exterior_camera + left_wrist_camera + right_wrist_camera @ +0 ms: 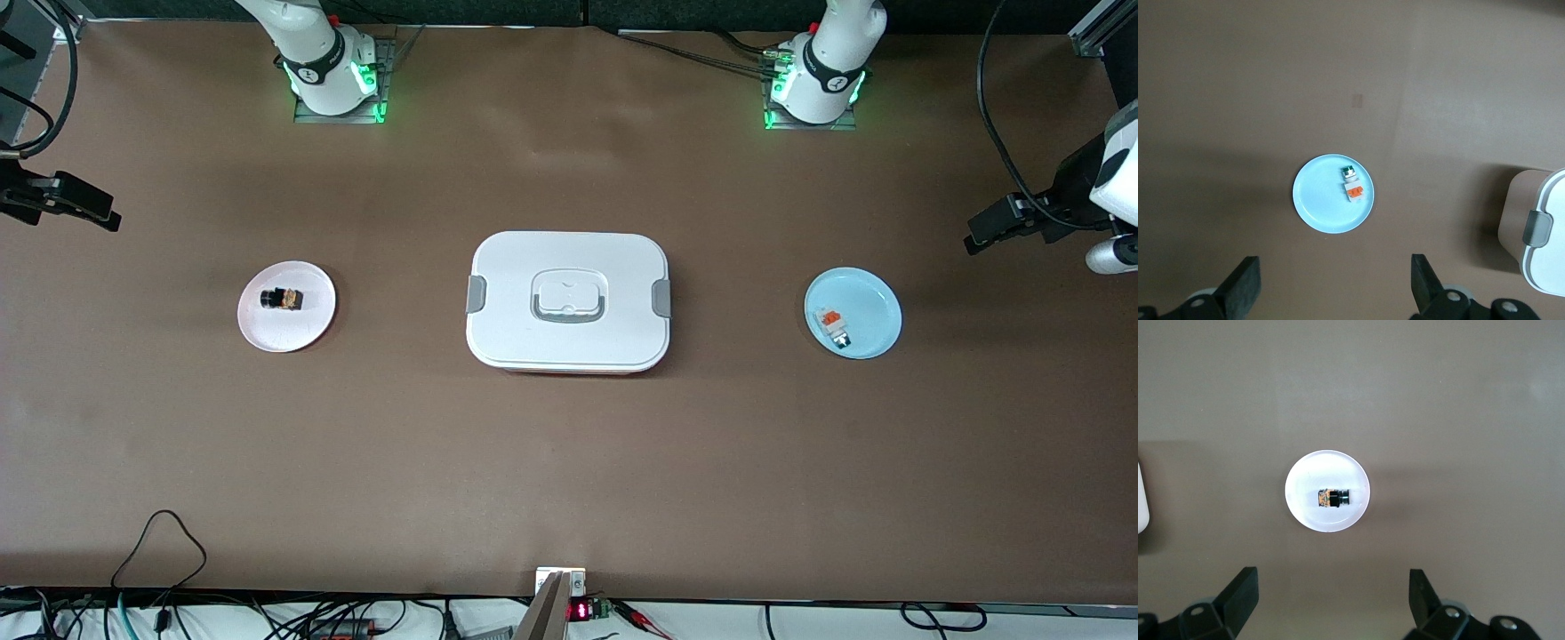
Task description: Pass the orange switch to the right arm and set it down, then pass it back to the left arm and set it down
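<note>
The orange switch, a tiny black piece with amber parts, lies on its side on a white plate toward the right arm's end of the table. The white box with grey latches stands shut mid-table, between that plate and a blue plate. My right gripper hangs high over the table near the white plate, open and empty. My left gripper hangs high near the blue plate, open and empty.
A small white-grey block with a red-orange top lies on the blue plate. Cables and small electronics run along the table edge nearest the front camera. Bare brown tabletop surrounds the box and both plates.
</note>
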`<state>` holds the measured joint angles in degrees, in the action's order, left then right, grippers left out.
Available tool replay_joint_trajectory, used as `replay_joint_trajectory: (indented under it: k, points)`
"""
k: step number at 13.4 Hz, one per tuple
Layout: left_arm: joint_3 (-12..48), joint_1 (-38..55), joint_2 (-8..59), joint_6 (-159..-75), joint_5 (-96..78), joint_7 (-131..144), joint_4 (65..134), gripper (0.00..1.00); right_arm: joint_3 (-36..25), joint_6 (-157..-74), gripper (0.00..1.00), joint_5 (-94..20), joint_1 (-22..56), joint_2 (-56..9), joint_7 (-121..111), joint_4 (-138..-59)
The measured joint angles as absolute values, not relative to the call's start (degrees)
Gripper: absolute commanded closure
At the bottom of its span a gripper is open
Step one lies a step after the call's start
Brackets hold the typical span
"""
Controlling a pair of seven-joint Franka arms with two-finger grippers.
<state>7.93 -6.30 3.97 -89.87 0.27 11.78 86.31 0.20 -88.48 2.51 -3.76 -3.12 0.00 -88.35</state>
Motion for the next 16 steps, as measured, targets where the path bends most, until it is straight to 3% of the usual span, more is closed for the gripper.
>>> replay_joint_trajectory:
  k: [16]
  points:
    - [7.89, -6.63, 3.97, -89.87, 0.27, 11.78, 86.31, 0.01, 0.79, -88.62, 0.0, 2.31, -2.2, -4.3, -0.01, -88.38]
